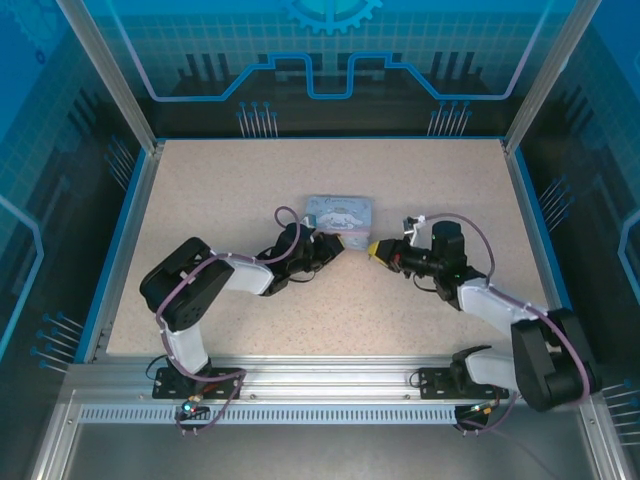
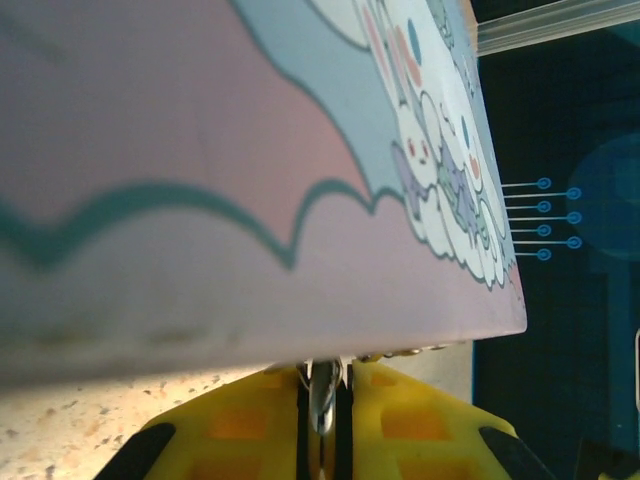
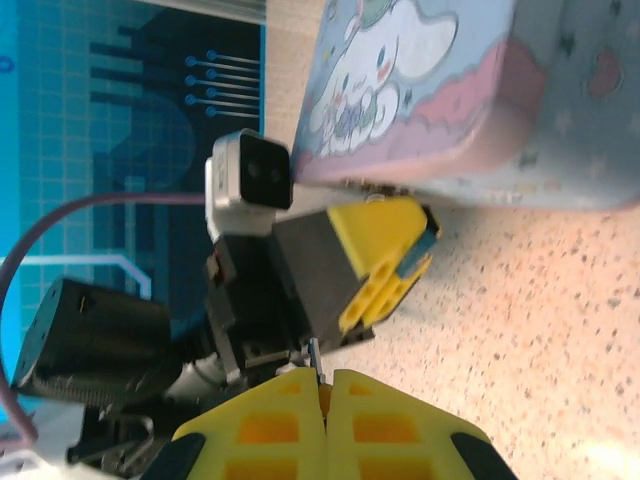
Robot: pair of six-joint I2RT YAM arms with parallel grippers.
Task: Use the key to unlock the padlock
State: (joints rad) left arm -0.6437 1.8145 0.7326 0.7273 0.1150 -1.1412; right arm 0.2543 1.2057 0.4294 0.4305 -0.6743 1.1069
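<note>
Tin (image 1: 340, 211) sits on the table (image 1: 217, 326), mid-width, slightly behind centre. Left gripper (image 1: 330, 243) is at the tin's near-left corner, tips tucked against its near edge, padlock (image 2: 322, 392) between the fingers. Right gripper (image 1: 376, 250) is just off the tin's near-right corner, facing left at the left gripper, close but apart, key (image 3: 315, 352) pinched between its fingers.

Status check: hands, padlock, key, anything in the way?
Left hand shut on small metal piece, probably padlock. Right hand shut on thin sliver, probably key. Tin close over left hand.
</note>
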